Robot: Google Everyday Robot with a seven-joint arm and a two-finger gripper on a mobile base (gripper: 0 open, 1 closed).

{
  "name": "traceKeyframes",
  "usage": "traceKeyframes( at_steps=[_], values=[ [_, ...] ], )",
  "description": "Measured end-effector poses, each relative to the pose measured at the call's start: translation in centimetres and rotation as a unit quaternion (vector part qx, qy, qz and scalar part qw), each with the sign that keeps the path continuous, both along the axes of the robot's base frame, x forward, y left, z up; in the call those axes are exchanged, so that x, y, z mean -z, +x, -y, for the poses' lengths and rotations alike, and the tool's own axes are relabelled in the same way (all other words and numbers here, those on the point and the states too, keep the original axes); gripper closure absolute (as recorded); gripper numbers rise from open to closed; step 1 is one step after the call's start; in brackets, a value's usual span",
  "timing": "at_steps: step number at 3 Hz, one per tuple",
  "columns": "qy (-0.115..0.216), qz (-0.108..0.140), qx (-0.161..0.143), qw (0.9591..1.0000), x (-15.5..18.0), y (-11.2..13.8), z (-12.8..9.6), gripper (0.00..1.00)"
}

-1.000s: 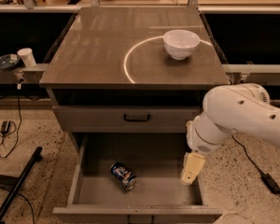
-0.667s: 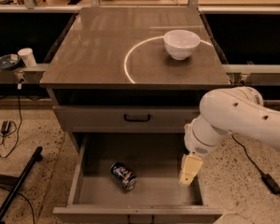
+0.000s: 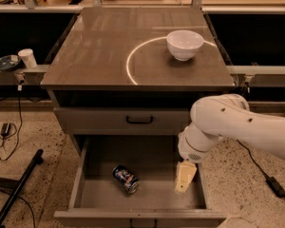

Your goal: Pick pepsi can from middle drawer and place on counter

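The pepsi can (image 3: 125, 178) lies on its side on the floor of the open middle drawer (image 3: 95, 186), left of centre and near the front. My gripper (image 3: 184, 180) hangs inside the drawer at its right side, pointing down, roughly a can's length to the right of the can and not touching it. The white arm reaches in from the right. Above the cabinet, the counter (image 3: 99, 51) shows its bright white arc.
A white bowl (image 3: 184, 44) stands on the counter at the right of the arc. A closed drawer front with a black handle (image 3: 139, 120) sits above the open drawer. A cup and dish (image 3: 16, 61) rest on the left shelf. Cables and a black pole lie on the floor.
The arm and gripper have shifted slightly left inside the drawer, toward the can. The can has not moved.
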State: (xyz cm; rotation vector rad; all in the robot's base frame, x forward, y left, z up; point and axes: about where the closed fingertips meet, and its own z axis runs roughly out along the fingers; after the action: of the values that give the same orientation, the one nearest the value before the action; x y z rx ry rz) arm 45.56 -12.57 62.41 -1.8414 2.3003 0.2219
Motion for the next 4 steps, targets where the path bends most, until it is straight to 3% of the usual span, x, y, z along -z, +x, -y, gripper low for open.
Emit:
traceKeyframes(
  at_steps=[2,3,4],
  values=[
    [0.062,-0.034,-0.026,0.9972,2.7,0.8,-1.7,0.00],
    [0.116,-0.058,-0.047,0.9904,4.0,1.1,-2.7,0.00],
    [0.208,-0.070,-0.077,0.9725,5.0,1.3,-3.4,0.00]
  ],
)
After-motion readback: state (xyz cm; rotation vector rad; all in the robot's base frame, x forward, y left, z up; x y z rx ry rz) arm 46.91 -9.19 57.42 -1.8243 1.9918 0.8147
